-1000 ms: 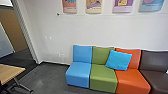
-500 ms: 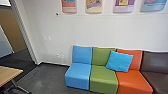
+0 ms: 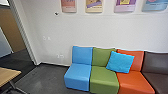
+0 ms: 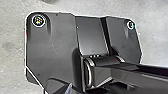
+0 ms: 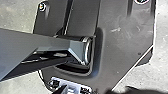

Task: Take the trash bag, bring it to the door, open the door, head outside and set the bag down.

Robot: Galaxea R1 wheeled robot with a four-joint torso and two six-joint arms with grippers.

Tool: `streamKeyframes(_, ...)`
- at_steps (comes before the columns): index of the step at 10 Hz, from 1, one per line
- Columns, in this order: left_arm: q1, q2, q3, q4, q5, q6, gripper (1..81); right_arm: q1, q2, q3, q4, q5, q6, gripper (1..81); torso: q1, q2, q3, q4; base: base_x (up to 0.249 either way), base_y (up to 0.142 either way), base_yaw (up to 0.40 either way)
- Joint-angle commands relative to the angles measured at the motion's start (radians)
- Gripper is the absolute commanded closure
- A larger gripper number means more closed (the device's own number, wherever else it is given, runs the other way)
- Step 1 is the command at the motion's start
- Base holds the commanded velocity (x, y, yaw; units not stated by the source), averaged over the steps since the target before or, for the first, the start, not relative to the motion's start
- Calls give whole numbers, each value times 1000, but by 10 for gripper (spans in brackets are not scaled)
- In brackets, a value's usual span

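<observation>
Fingers first: whether yours are wide, narrow or closed on anything, you cannot tell, so check them before trusting any grip. Beyond them, straight ahead, you face a pale wall (image 3: 87, 31) above the dark floor (image 3: 46, 78). Against that wall, ahead and somewhat to the right of the fingers, runs a row of low seats (image 3: 103, 80) in blue, green, orange and dark brown, with a bright blue cushion (image 3: 120, 62) leaning on it. Ahead and to their left are a door frame (image 3: 23, 35) and, nearer, a wood-topped table (image 3: 8, 75).

Where the trash bag lies relative to the fingers, you cannot tell. Expect its whole load to swing and sag as you lift; judge the weight with a slow first raise, since the filling could make it light or heavy. Its body will probably be soft and shapeless, giving under you rather than pushing back. Take it at the gathered neck or knot, bunching several folds between the fingers, because a pinch on one slippery layer could slide out or tear.

As for looks, you have no sure reading of its overall size or fullness, then its colour, and lastly whether the neck is tied.
</observation>
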Motion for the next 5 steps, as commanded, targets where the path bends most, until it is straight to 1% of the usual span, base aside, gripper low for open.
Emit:
streamKeyframes(1, -40, -6, 4, -5, 60, 0, 10, 23, -4, 4, 1, -55, 0, 10, 0, 0, 0, 0, 0, 0, 0)
streamKeyframes(4, -40, -6, 4, -5, 60, 0, 10, 26, -4, 6, 7, -55, 2, 10, -1, 0, 0, 0, 0, 0, 0)
streamKeyframes(5, -40, -18, 7, -7, 60, -4, 10, 28, -8, 16, 7, -55, 3, 10, -1, 0, 0, 0, 0, 0, 0)
